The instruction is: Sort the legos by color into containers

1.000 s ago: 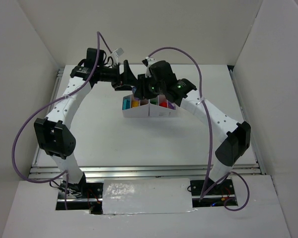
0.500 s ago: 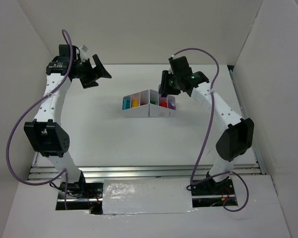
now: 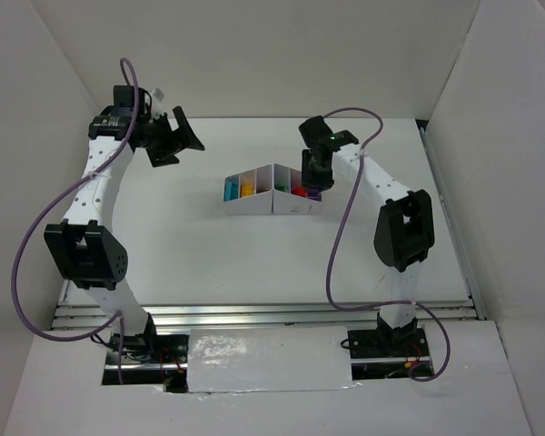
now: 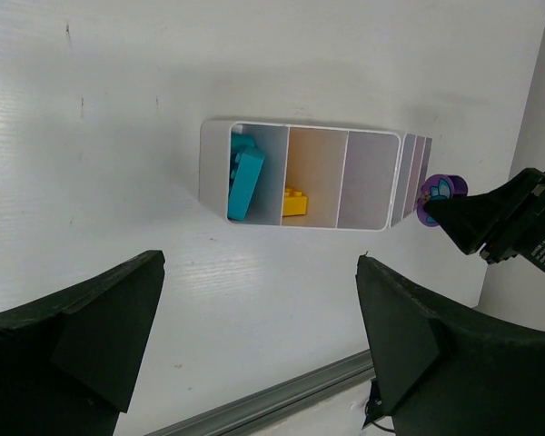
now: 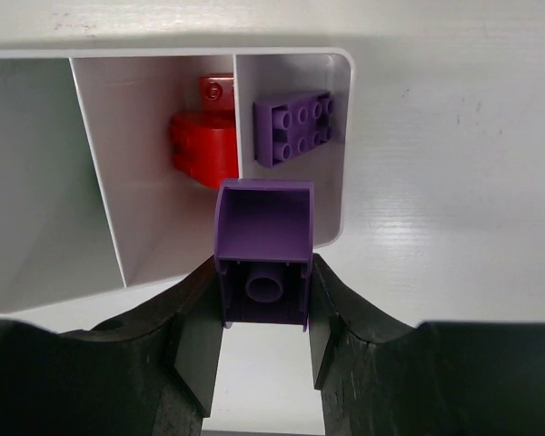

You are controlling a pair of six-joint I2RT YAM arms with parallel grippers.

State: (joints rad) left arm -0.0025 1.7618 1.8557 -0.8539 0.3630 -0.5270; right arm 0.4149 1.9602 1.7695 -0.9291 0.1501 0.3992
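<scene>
Between the right gripper's (image 5: pixel 263 304) clenched jaws, the purple brick (image 5: pixel 263 238) overlaps the tray's (image 5: pixel 300 53) divider (image 5: pixel 235 118) and may fall among red bricks (image 5: pixel 204 150); left gripper (image 4: pixel 259 272) gapes.

A white table (image 3: pixel 209 254) is lying within white enclosure walls (image 3: pixel 282 54). A metal rail (image 3: pixel 272 314) is running along its near edge; a crinkled pale sheet (image 3: pixel 268 360), possibly taped film, is covering the front ledge.
</scene>
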